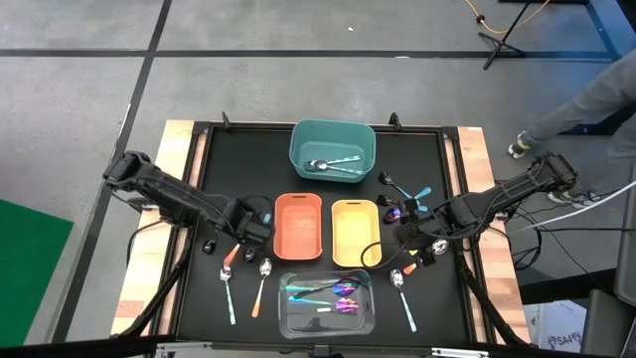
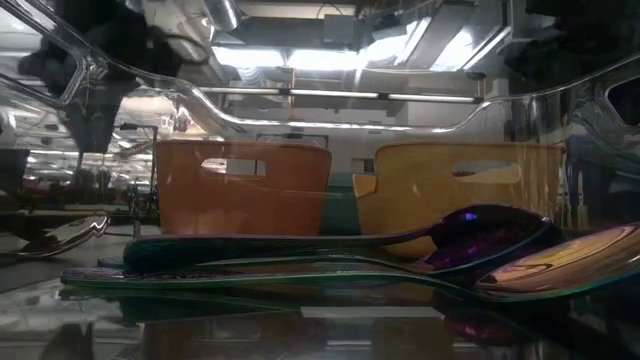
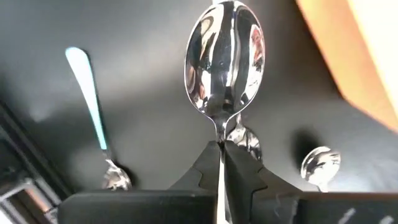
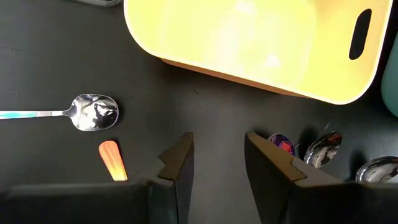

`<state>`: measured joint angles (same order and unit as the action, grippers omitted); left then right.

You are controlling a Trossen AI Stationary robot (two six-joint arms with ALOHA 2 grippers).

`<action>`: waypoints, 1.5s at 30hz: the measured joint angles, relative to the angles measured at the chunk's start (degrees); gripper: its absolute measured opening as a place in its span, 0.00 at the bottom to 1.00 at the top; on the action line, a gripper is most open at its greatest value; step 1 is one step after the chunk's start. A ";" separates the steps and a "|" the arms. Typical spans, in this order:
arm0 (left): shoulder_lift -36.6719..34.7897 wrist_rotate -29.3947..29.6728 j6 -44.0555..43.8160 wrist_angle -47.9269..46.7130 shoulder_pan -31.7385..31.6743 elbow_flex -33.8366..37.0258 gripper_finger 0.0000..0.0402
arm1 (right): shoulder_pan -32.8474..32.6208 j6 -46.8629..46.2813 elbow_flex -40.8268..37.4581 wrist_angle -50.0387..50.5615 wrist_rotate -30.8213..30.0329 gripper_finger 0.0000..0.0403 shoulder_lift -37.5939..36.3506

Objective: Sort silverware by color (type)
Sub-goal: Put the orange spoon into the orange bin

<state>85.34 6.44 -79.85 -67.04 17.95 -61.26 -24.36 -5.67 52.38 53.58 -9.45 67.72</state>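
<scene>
Clear bin [image 1: 328,303]: sits at the near edge of the black table [image 1: 204,179], and it already carries iridescent purple-teal spoons [image 1: 341,291]; the low view looks straight through its wall at their gleaming bowls [image 2: 480,232].
Near-left spoons: a teal-handled spoon [image 1: 229,290] and an orange-handled spoon [image 1: 260,286] lie side by side just left of the clear bin.
Near-right spoon: another teal-handled spoon [image 1: 402,296] lies just right of the clear bin.
Left gripper [image 1: 238,251]: there it is, above the near-left spoons and beside the orange bin, fingers clamped tight on the neck of an orange-handled silver spoon [image 3: 225,59], bowl pointing away from the wrist.
Right gripper [image 1: 417,242]: hovers over the table beside the yellow bin, jaws standing part open with nothing between them, fingers [image 4: 177,163] clear of the cloth.
Under the right wrist: an orange handle tip [image 4: 111,158] and a silver spoon bowl [image 4: 94,112] lie close by.
Middle row: orange bin [image 1: 297,225] and yellow bin [image 1: 354,231] stand side by side, centre table.
Right cluster: a loose heap of mixed utensils [image 1: 405,197], black-headed, teal-handled and purple among them, lies just right of the yellow bin.
Teal bin [image 1: 332,147]: farthest back, holding two silver spoons with teal handles [image 1: 333,164].
</scene>
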 joint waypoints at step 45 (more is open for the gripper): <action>13.43 6.09 23.05 27.02 -11.28 -10.20 0.01 | -0.02 -0.02 0.00 -0.04 0.02 0.32 0.02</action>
<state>98.77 12.53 -56.80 -40.02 6.68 -71.46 -24.38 -5.69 52.38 53.54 -9.43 67.75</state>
